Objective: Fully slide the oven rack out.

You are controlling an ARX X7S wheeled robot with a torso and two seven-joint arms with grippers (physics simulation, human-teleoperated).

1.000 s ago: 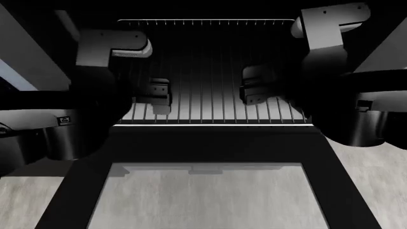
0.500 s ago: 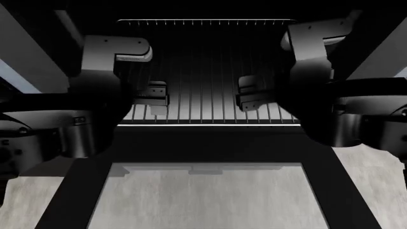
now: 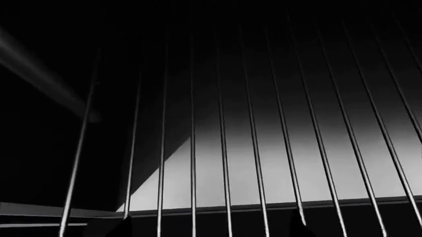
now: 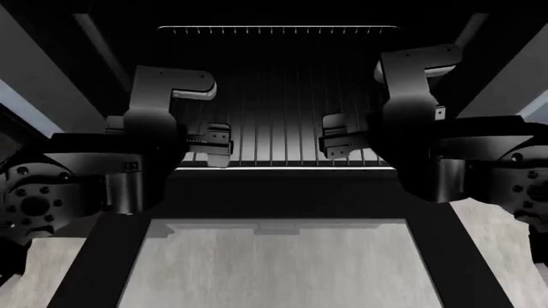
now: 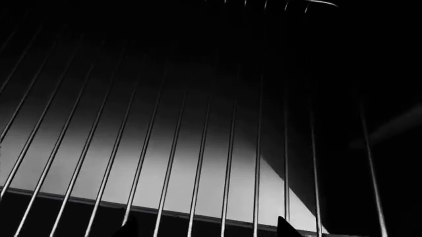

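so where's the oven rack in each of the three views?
Head view: the oven rack spans the upper middle, between the two arms, above the open oven door.
Left wrist view: its wires fan across nearly the whole picture.
Right wrist view: same, wires fill most of the picture.
Shared landmark: the rack's wires, also seen in both wrist views.

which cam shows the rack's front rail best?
Head view: the oven rack shows whole, its bright front rail running between the left gripper and right gripper. Both wrist views show only close-up wires and a short stretch of a bar across them.
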